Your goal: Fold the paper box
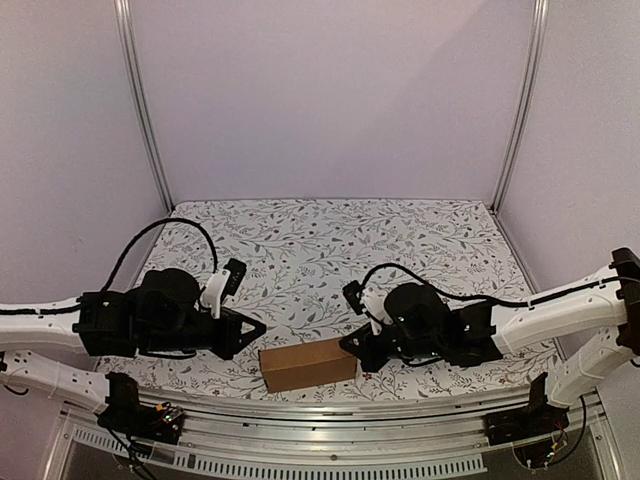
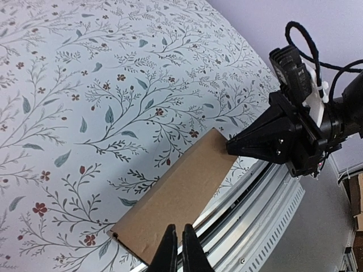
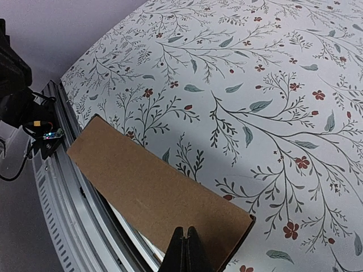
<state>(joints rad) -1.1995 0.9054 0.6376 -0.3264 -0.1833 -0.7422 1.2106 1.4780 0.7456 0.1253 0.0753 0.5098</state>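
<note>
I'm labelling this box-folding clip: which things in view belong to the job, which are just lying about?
Job: small brown cardboard box; left claw, shut; right claw, shut.
Lying about: floral-patterned tablecloth; silver metal rail along the near edge.

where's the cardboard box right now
In the top view the cardboard box lies at the table's near edge, beside the metal rail, with the left gripper at its left end and the right gripper at its right end.

matt brown cardboard paper box (image 1: 308,364); matt floral-printed table cover (image 1: 330,240); smooth, faintly shiny metal rail (image 1: 330,420).
</note>
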